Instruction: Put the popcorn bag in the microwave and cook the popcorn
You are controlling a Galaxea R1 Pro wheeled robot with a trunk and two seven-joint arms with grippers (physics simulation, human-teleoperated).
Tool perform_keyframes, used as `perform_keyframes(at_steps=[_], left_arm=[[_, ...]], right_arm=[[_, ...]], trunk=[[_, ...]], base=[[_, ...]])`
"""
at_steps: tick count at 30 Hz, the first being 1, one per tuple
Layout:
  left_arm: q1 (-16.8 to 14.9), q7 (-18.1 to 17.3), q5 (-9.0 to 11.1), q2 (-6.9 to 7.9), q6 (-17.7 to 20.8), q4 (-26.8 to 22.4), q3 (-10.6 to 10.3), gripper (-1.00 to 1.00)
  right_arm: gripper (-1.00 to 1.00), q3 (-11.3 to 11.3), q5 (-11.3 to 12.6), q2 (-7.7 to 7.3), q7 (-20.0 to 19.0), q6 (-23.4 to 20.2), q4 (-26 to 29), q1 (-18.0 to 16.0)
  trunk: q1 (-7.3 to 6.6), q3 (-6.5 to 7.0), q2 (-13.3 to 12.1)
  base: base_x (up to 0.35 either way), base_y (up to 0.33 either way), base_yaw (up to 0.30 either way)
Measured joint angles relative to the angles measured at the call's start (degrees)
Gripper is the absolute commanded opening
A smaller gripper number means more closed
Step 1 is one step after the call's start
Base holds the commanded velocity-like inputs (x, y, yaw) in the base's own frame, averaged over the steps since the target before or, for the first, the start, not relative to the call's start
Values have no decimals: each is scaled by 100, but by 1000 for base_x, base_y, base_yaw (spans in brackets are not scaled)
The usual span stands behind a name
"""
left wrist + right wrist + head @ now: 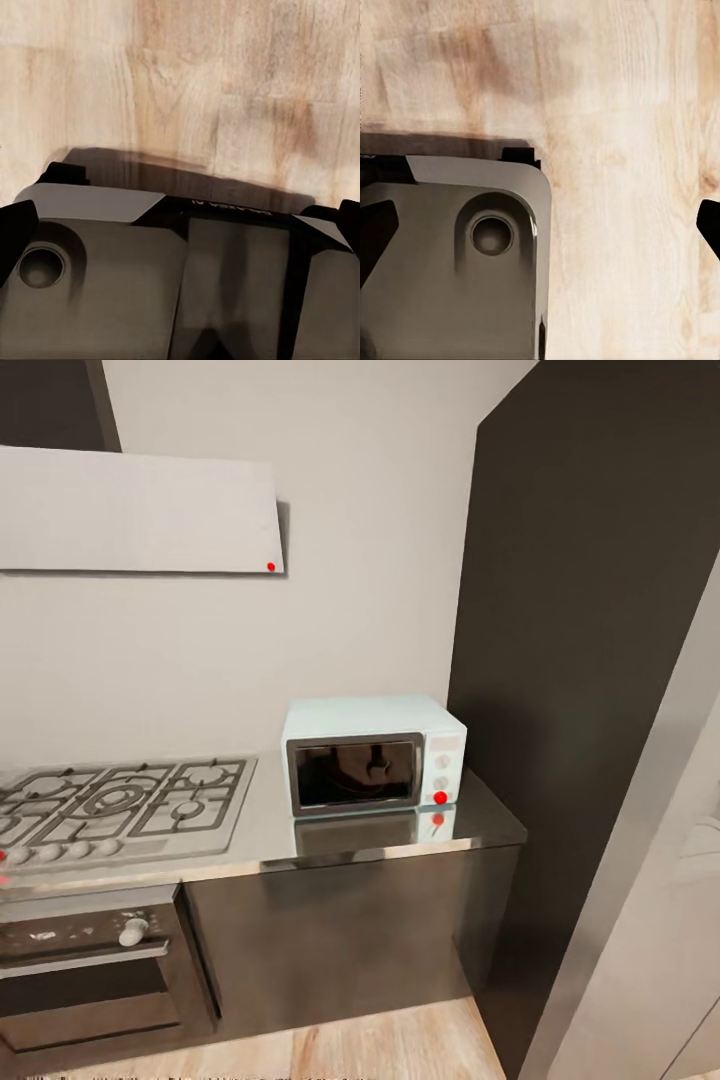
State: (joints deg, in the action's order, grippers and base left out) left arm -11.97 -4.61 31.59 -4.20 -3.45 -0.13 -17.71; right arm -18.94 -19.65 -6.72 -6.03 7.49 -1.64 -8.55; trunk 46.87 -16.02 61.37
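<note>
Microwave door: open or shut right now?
Shut. The microwave on the countertop shows its dark glass door flush with the pale front frame, beside the knob panel; nothing swings out.

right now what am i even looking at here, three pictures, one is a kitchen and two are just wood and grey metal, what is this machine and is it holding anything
These are simulator renders from a wheeled robot with two arms. The big picture comes from a camera on its head. It looks at a glossy grey steel countertop with a small pale mint-blue microwave standing on it, dark glass door shut, a red dot on its side panel. Beside it sits a steel gas hob with grey grates, and under that a dark built-in oven.

The other two pictures come from cameras near each gripper, pointing down. They show pale wooden floor and grey parts of the robot's own base. The dark shapes at the edges are fingertips: the left gripper and right gripper look spread wide, with nothing between the fingers. No popcorn bag is visible yet.
</note>
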Motion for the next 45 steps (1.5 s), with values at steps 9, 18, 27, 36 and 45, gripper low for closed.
perform_keyframes(at_steps=[9, 18, 27, 36, 45], left_arm=[[0, 0, 1, 0, 0, 0, 0, 100], [-1, 0, 3, 0, 0, 1, 0, 100], [-1, -1, -2, 0, 0, 1, 0, 100], [0, -2, 1, 0, 2, 0, 0, 100], [-1, 0, 6, 3, 0, 1, 0, 100]], right_arm=[[100, 2, 0, 5, 0, 0, -1, 0], [100, 0, 2, 0, 0, -14, 0, 1], [100, 1, 9, -1, 68, -52, 2, 0], [100, 8, 9, -1, 90, -49, 0, 0], [100, 6, 8, -1, 90, -46, 1, 0]], trunk=[[0, -58, 0], [0, -95, 0], [0, -96, 0], [0, -96, 1], [0, -96, 0]], base=[[0, 0, 172], [0, 0, 107], [0, -13, 2], [0, -246, 0], [0, -38, 0]])
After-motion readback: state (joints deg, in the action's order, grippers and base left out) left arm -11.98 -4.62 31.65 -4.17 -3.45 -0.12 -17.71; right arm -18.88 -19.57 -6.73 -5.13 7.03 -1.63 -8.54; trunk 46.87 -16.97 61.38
